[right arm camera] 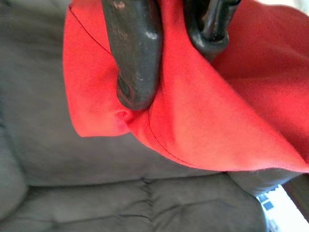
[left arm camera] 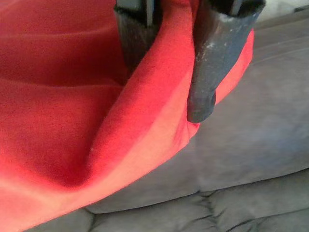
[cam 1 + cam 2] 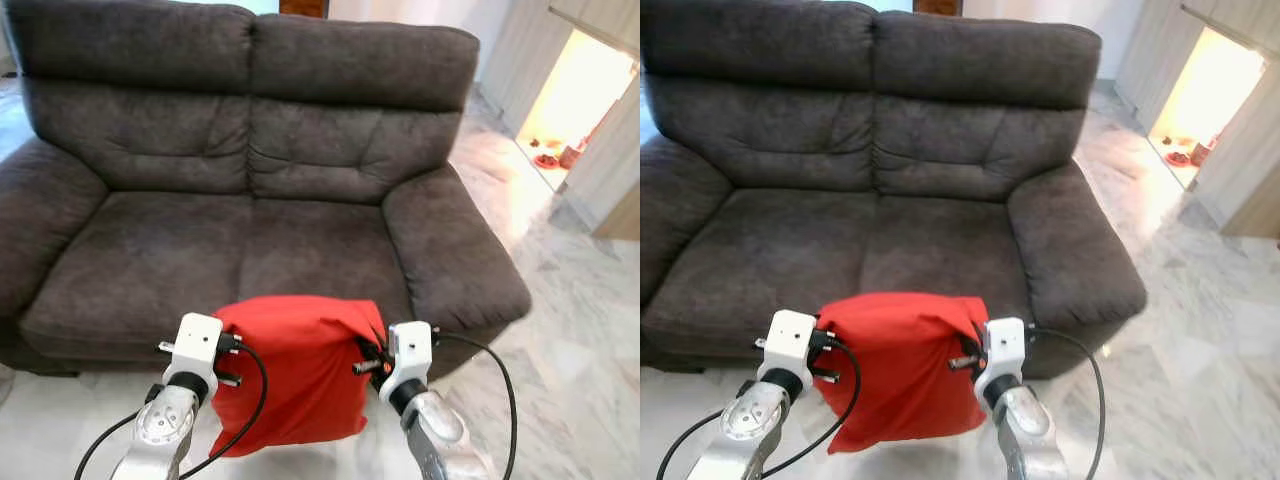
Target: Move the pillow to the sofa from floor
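A red pillow point(image 3: 295, 375) hangs between my two arms, held up in front of the dark grey sofa point(image 3: 250, 240). My left gripper point(image 3: 232, 362) is shut on the pillow's left upper edge. On the right upper edge my right gripper point(image 3: 368, 358) is shut too. In the left wrist view the black fingers point(image 2: 207, 67) pinch a fold of red cloth point(image 2: 72, 111). The right wrist view has the fingers point(image 1: 133, 53) clamped on a red corner point(image 1: 193, 111). The pillow's top edge is level with the front of the seat cushions, and its lower part hangs over the floor.
The sofa has two seat cushions point(image 3: 200, 260) and thick armrests point(image 3: 455, 250) on each side. A pale marble floor point(image 3: 570, 330) runs to the right, towards a bright doorway point(image 3: 575, 100). Black cables point(image 3: 500, 380) loop from both wrists.
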Motion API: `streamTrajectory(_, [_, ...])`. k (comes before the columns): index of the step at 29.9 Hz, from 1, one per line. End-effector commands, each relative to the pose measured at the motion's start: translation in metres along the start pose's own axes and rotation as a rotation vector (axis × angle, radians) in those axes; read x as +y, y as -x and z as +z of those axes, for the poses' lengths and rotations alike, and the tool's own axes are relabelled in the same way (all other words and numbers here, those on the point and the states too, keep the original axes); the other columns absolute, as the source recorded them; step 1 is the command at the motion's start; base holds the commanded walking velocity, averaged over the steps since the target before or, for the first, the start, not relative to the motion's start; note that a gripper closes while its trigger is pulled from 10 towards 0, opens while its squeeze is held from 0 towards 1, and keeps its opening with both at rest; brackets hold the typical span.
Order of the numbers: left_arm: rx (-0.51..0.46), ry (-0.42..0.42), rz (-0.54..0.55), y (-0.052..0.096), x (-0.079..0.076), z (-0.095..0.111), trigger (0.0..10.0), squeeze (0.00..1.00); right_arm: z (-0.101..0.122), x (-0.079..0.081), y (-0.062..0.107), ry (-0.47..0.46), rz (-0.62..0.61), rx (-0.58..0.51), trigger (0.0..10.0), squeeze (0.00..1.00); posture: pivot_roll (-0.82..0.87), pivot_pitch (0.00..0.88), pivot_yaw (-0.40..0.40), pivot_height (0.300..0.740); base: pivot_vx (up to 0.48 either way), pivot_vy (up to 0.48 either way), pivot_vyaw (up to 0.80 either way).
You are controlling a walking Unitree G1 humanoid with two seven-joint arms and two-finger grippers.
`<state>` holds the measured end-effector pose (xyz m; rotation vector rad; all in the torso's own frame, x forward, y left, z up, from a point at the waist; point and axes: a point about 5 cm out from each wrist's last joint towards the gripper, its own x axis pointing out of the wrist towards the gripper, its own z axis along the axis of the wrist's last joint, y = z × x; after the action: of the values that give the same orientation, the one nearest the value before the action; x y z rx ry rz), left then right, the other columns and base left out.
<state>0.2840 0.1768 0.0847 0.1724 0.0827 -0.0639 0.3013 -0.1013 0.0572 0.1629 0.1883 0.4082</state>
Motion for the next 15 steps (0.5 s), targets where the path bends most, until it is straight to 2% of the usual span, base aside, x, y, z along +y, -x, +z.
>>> streamTrajectory(1, [-0.098,0.009,0.044,-0.0023,0.0063,0.0191,10.0,0.0,0.0076,-0.0136,0.0057,-0.003,-0.051,-0.049,10.0,0.0,0.16,0.095,-0.052,0.74,0.0,0.0,0.0])
streamTrajectory(15, [-0.132,0.04,0.043,-0.0022,0.006,0.0243,10.0,0.0,0.008,-0.0116,0.0045,0.009,-0.049,-0.05,10.0,0.0,0.15,0.117,-0.052,0.74,0.0,0.0,0.0])
